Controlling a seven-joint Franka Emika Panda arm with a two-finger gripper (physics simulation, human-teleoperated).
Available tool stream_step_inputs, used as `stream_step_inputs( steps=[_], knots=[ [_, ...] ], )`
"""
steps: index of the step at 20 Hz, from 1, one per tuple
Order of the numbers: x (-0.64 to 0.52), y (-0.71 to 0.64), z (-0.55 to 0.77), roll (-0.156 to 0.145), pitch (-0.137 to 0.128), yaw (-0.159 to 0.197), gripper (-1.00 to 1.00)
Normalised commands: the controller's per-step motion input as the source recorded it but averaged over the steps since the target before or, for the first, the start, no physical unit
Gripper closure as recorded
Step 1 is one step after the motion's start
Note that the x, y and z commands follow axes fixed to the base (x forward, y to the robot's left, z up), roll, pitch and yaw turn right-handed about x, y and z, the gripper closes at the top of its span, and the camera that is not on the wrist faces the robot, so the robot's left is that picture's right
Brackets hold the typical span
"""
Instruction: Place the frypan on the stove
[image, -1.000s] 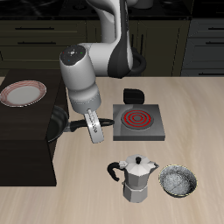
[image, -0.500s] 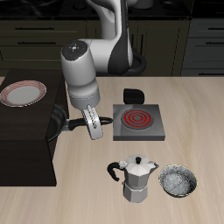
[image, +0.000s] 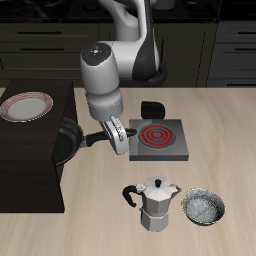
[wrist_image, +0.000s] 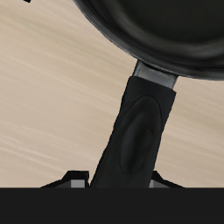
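We see gripper (image: 116, 136) clamped on frypan (image: 67, 141) handle, fingers (wrist_image: 77, 181) flanking black grip in wrist view. Frypan held beside stove (image: 157, 141), pan body partly hidden behind dark counter edge. Moka pot (image: 153, 205) and speckled bowl (image: 203, 208) nearer table's front edge; plate (image: 26, 107) on dark counter.

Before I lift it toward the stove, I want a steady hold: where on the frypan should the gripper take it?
Grip the frypan's long straight handle, coming from above with the fingers straddling its narrow width. The round bowl is too wide to span; the handle sticks out clear toward the stove. The gripper sits there.
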Motion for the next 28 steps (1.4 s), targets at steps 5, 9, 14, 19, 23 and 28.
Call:
stream_step_inputs(
  steps=[5, 9, 14, 19, 23, 28],
  knots=[
    [-0.08, 0.21, 0.09, 0.004, -0.009, 0.071, 1.0],
    [-0.08, 0.1, 0.15, -0.032, -0.012, 0.057, 1.0],
    [-0.08, 0.06, 0.1, -0.046, -0.01, 0.053, 1.0],
    [-0.12, 0.08, 0.14, -0.035, -0.031, 0.078, 1.0],
    [-0.16, 0.07, 0.17, -0.022, -0.023, 0.064, 1.0],
    [-0.09, 0.18, 0.17, 0.027, -0.033, 0.04, 1.0]
  ],
)
